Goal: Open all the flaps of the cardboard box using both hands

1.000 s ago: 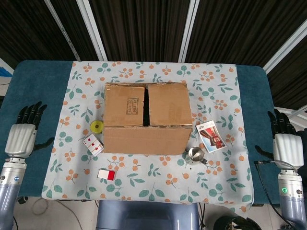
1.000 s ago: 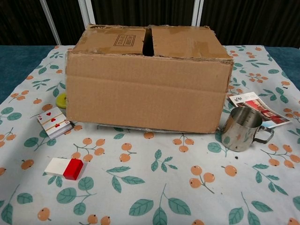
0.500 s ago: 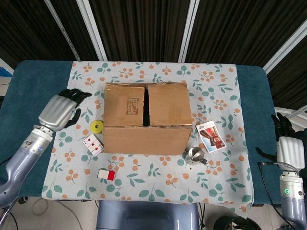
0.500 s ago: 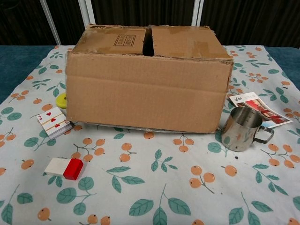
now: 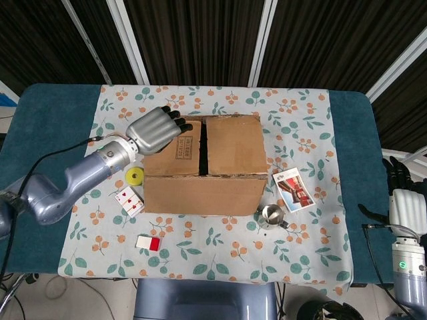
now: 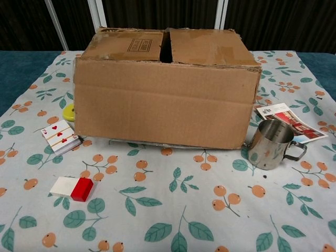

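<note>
The left hand (image 5: 155,129) was held over the cardboard box (image 5: 202,164)'s left flap (image 5: 173,147), fingers loosely extended, nothing gripped. The right hand (image 5: 404,203), well right of the box, was empty too. If only one side were lifted, the box could be dragged into the steel cup (image 5: 271,215).

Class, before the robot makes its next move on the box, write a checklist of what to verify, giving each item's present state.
1. Top flaps of the cardboard box lie flat, narrow gap between them: ok.
2. Left hand over the box's left edge: ok.
3. Left hand touching a flap: cannot tell.
4. Right hand near the box: not ok, it is at the table's right edge.
5. Metal cup clear of the box's side: not ok, it is right at the front right corner.
</note>
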Robot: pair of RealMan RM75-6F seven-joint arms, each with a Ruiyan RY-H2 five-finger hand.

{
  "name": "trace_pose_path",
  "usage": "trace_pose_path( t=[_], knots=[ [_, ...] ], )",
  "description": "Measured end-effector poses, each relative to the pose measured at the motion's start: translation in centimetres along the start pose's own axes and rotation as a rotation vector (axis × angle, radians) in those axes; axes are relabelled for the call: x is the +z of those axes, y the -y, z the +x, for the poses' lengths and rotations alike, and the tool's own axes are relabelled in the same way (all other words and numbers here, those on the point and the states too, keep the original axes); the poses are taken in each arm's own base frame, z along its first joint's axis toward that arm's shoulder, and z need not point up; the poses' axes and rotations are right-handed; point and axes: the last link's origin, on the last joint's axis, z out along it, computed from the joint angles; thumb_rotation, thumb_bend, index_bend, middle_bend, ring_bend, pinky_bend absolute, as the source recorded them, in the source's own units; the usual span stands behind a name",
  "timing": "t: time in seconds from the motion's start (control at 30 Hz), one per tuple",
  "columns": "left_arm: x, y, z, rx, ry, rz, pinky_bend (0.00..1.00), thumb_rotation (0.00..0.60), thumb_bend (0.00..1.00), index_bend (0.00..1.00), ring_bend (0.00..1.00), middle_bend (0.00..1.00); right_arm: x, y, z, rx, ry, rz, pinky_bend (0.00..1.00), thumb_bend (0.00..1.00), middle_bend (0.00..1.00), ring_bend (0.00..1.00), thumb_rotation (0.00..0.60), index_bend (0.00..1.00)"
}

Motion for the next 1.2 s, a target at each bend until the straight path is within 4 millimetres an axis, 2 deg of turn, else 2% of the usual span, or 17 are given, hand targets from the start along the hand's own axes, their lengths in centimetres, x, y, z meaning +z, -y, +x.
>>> trace_pose_path(
  t=[0.17,0.57,1.03,1.2],
  knots=[
    [2.8,-1.6,0.1,0.055,0.031,-0.056,0.25,0.6,0.73,0.21,0.18,0.28,0.0,-0.2,0.0,0.01,0.001,-0.01,0.22,0.17,0.0,0.0,0.6,0.0],
    [6.9,-4.3,-0.9,0.109,0.084,-0.112,0.25,0.6,0.73,0.21,0.18,0.28,0.2,-0.5,0.0,0.034,0.001,-0.029,0.22,0.18,0.0,0.0,0.6,0.0],
    [9.2,-6.6,-2.2,0.156,0.13,-0.156,0.26,0.6,0.73,0.21,0.18,0.28,0.3,-0.7,0.1,0.067,-0.001,-0.045,0.22,0.19,0.0,0.0,0.6,0.0],
    [9.3,-6.7,-2.9,0.167,0.163,-0.16,0.3,0.6,0.76,0.23,0.22,0.34,0.3,-0.7,0.2,0.076,-0.002,-0.048,0.22,0.2,0.0,0.0,0.6,0.0]
  ],
)
